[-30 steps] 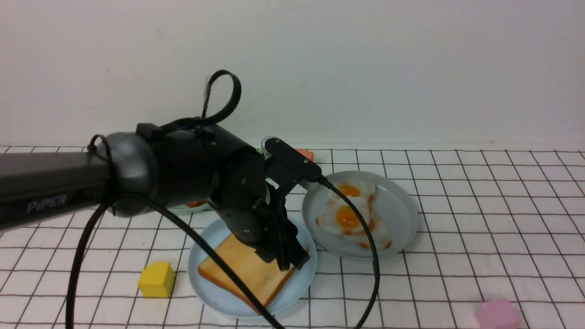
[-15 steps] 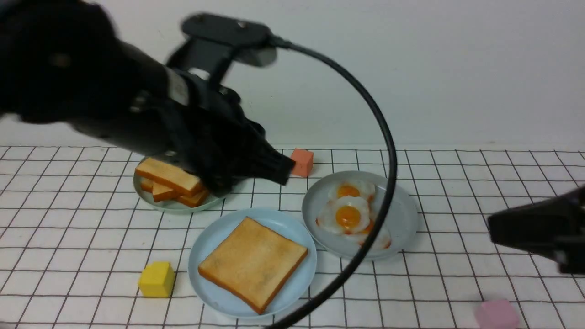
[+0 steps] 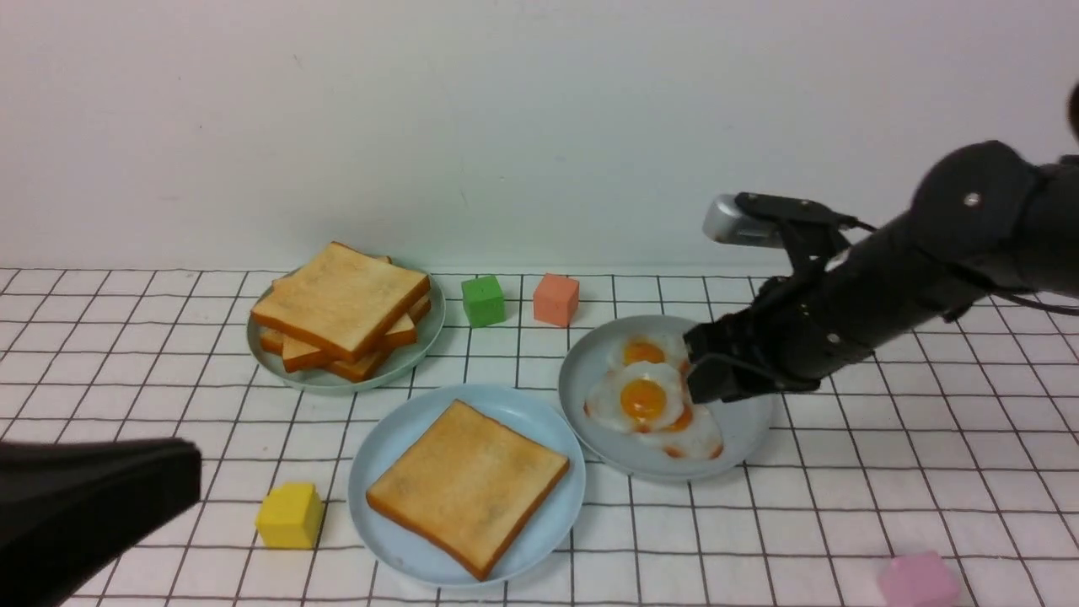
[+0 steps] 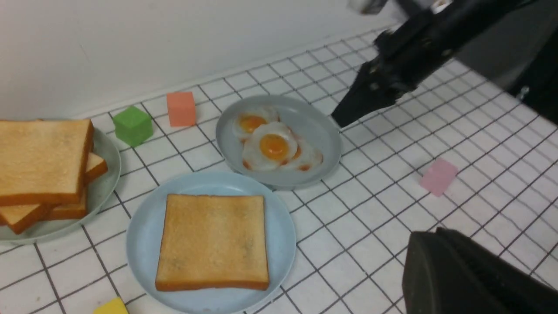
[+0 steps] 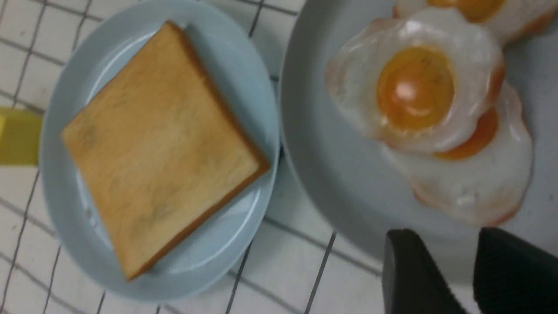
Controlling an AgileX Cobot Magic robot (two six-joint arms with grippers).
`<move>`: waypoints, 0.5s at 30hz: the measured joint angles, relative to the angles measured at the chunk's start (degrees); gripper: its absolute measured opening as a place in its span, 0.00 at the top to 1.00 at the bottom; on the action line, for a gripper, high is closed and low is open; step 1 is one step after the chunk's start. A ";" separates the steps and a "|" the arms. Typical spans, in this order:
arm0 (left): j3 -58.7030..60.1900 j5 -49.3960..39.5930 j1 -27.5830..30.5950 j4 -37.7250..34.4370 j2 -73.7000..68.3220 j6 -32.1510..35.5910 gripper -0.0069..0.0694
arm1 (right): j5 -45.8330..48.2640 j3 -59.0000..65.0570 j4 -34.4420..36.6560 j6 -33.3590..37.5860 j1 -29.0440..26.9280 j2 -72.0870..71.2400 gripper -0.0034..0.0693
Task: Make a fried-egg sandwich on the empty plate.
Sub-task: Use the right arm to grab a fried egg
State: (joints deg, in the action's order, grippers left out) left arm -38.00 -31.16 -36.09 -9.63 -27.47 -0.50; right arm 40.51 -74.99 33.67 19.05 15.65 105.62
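Sky-blue plate [image 3: 539,531], near centre, carries one square golden toast slice [image 3: 466,485], lying flat, with no egg on it. Right gripper [image 3: 701,375], jaws parted and empty, hangs over the glossy fried eggs [image 3: 645,400] on the grey-blue plate [image 3: 742,430] just right. Left gripper [image 3: 181,476], clenched, sits near left, well apart. White gridded tabletop [image 3: 885,438]; plain pale wall [image 3: 539,126].

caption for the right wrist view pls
Right end effector near stacked fried eggs on grey-blue plate; toast slice on sky-blue plate.
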 joint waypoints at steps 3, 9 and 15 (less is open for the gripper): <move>2.82 1.83 0.00 -0.19 3.65 -1.01 0.93 | 4.70 -8.78 0.77 -1.30 -2.11 9.35 0.52; 3.17 2.64 0.00 -0.49 4.06 -1.43 0.93 | 8.91 -17.35 0.86 -2.56 -3.81 16.68 0.50; 3.17 3.33 0.00 -0.92 4.06 -1.43 0.93 | 4.70 -17.98 1.41 -2.62 -3.69 16.95 0.50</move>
State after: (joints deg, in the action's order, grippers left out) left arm -34.83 -27.84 -36.09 -10.55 -23.41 -1.93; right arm 45.21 -92.97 35.08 16.43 11.96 122.57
